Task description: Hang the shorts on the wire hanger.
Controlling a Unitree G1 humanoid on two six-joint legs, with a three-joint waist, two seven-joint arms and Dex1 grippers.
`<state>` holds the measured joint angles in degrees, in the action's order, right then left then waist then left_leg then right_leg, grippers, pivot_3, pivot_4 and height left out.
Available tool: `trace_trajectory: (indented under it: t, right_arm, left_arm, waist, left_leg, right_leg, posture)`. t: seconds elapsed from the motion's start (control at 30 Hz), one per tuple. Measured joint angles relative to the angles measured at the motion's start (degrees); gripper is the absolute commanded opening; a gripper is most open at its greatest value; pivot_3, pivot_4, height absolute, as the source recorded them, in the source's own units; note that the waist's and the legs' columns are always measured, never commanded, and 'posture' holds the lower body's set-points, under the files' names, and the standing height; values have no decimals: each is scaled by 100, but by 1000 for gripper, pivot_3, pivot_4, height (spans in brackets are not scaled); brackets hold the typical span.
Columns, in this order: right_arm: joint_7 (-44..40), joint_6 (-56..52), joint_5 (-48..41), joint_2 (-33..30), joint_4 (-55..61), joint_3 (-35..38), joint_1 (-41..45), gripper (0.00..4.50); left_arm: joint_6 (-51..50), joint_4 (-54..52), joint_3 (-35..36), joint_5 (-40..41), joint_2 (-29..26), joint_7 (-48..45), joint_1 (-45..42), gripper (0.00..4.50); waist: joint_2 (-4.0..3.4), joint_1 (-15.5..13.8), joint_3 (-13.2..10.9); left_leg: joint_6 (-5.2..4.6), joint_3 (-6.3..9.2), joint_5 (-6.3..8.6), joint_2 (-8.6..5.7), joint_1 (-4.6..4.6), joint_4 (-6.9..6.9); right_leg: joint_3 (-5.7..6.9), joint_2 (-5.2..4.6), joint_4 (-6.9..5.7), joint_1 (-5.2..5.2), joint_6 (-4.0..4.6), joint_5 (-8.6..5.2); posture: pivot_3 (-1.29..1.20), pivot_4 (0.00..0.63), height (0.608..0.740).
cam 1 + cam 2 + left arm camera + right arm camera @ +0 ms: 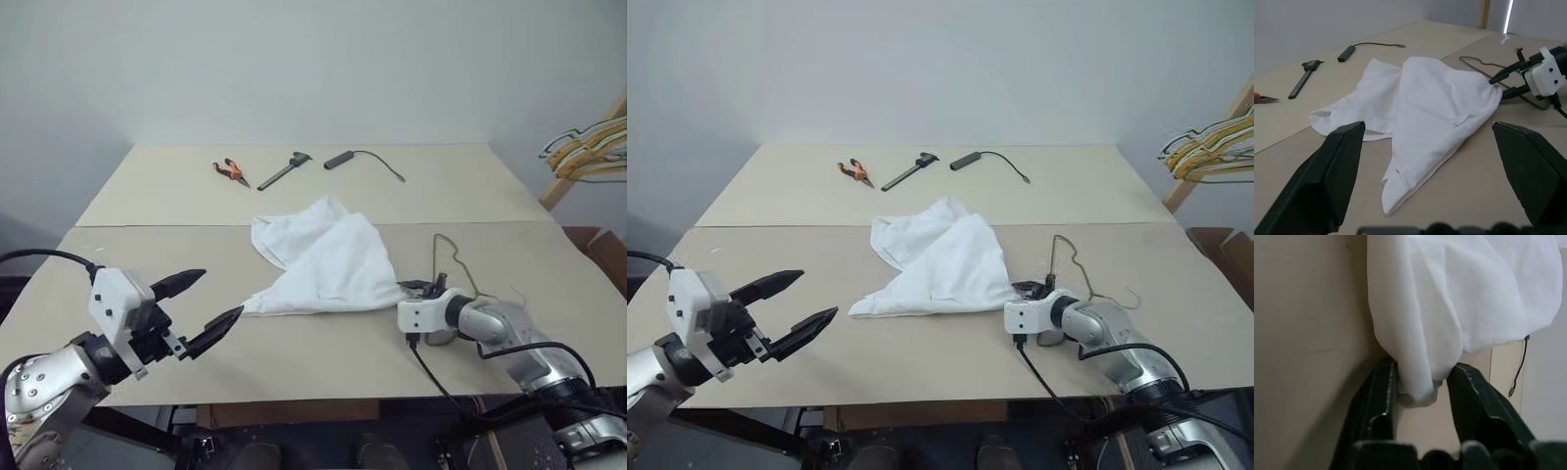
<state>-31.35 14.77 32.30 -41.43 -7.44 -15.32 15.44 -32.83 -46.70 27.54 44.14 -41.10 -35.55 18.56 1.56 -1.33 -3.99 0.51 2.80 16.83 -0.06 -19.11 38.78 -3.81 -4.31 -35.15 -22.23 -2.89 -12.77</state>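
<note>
The shorts (323,259) lie crumpled in a white heap near the middle of the table (147,196). The right gripper (1420,391) rests low on the table at the corner of the shorts nearest the robot's right, its two black fingers (1378,401) pinching a fold of the cloth between them. The wire hanger (453,262) lies flat just beyond that corner, partly under the right gripper, its hook past it. The left gripper (201,308) hangs above the table off the opposite, pointed end of the shorts, apart from the cloth, jaws spread wide and holding nothing. Beyond the shorts, by the far edge, lie orange-handled pliers (230,172), a dark caliper (284,170) and a black cable (362,159).
</note>
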Motion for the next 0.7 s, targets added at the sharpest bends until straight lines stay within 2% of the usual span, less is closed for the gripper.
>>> trace_trajectory:
  t: [0.07, 0.13, 0.27, 0.33, 0.43, 0.53, 0.7]
  right_arm:
    - [34, -52, -17, 3, 71, 65, -48, 94]
    - [29, -118, -97, 2, 219, 108, -93, 17]
    - [-7, -231, -206, -7, 565, 211, -125, 17]
    - [-38, -253, -212, -16, 673, 249, -133, 17]
    - [-106, -264, -219, 0, 848, 248, -147, 17]
    - [-117, -268, -221, 7, 932, 257, -152, 0]
    - [-121, -284, -228, -60, 1056, 348, -247, 0]
  left_arm:
    - [-31, 12, -172, -208, -130, 68, -47, 4500]
    - [-42, 83, -531, -721, -450, 130, -85, 4500]
    - [820, 896, -2032, -2807, -1228, 120, -425, 4500]
    - [1232, 1405, -2744, -3560, -1236, 109, -839, 4500]
    - [1523, 2222, -3725, -4481, -831, 155, -1719, 4500]
    - [1784, 2979, -4253, -5125, -571, 185, -2263, 3935]
    - [2032, 3477, -4286, -5361, -425, 111, -2616, 2354]
  waist:
    - [0, 1, 0]
    - [-1, -10, -1]
    - [-9, -3, -3]
    - [-9, 0, -3]
    - [-10, -18, -1]
    - [-11, 5, 3]
    - [-10, 77, 3]
  left_leg:
    - [0, 0, 0, 0, 2, 0]
    - [0, 1, 0, 0, 4, 0]
    - [0, -1, 0, -2, 4, -2]
    - [0, -1, 0, -2, 1, -4]
    - [0, 1, 0, -3, -7, -2]
    - [0, 1, 0, -2, -11, -3]
    - [-1, 0, 0, -2, -12, -3]
  right_leg:
    - [0, 0, -2, 2, 2, -1]
    - [1, 1, -3, 2, 4, -2]
    - [0, 2, 2, 2, 17, -10]
    - [0, 1, 5, 0, 8, -5]
    - [3, 1, 5, -4, -7, 5]
    - [3, 2, 2, -11, -6, 7]
    - [2, 0, 2, -12, -8, 6]
  posture:
    - [121, 24, 740]
    - [119, 29, 740]
    - [112, 27, 740]
    - [105, 20, 740]
    - [89, 9, 740]
    - [72, 0, 740]
    - [45, 0, 740]
